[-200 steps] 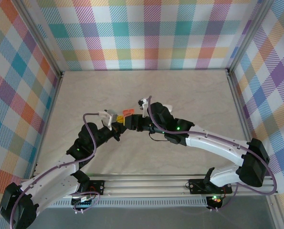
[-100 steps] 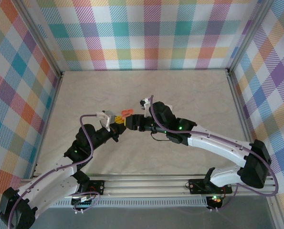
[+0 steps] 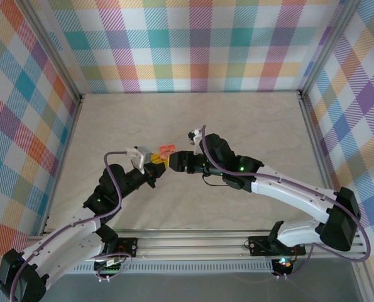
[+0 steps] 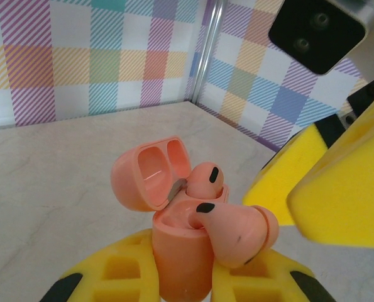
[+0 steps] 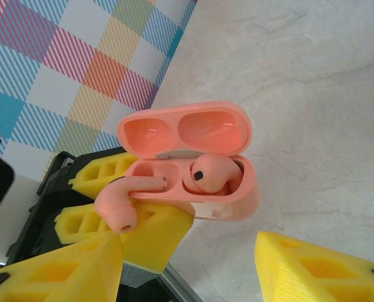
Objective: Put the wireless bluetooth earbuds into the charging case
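Left gripper [image 4: 183, 277] clamped on the open salmon charging case [image 5: 240, 192], mid-table, slightly left. One pink earbud [image 4: 207, 179] seated. The second earbud [image 4: 237, 229] lies tilted across its well, stem perhaps just entering; hard to tell.

Right gripper [image 5: 190, 251] just right of the case, fingers spread, empty.

Advice: pinch the bud's head, stand the stem upright, press straight down.

Pale marbled table [image 3: 249, 119] beyond, plaid walls [image 3: 193, 44] far.
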Robot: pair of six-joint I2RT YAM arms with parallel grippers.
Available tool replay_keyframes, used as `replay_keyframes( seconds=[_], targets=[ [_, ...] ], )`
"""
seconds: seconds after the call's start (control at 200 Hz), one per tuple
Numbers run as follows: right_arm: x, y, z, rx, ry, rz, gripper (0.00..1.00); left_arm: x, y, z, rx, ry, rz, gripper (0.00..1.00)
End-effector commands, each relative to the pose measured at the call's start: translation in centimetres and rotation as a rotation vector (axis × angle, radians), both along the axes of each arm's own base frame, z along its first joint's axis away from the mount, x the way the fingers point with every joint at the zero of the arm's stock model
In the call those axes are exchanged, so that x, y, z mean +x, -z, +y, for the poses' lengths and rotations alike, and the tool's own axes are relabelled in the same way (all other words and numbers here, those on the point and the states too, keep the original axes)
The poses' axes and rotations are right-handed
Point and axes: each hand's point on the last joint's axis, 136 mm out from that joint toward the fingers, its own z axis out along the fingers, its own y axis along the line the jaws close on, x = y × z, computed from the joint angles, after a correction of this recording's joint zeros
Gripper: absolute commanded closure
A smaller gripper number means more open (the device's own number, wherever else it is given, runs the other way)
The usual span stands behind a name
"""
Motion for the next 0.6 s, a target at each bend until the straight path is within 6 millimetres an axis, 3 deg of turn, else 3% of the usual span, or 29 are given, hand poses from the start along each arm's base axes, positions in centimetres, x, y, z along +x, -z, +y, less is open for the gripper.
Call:
replay_keyframes(
  seconds=[0.0,0.39,0.595],
  targets=[
    [-0.2,-1.2,-1.0,0.007,0.012,-0.016,0.42,-0.1,-1.0,0.0,0.001,-0.003,-0.023,1.0],
    [-0.9,-3.8,-3.4,-0.131,-0.113,-0.168,0.57,-0.6,0.1,-0.6,0.049,0.047,-0.015,1.0],
    [-2.0,-4.4,-2.0,-0.227,-0.336,-0.209,0.7,-1.1,0.4,-1.6,0.049,0.113,-0.021,1.0]
  ],
)
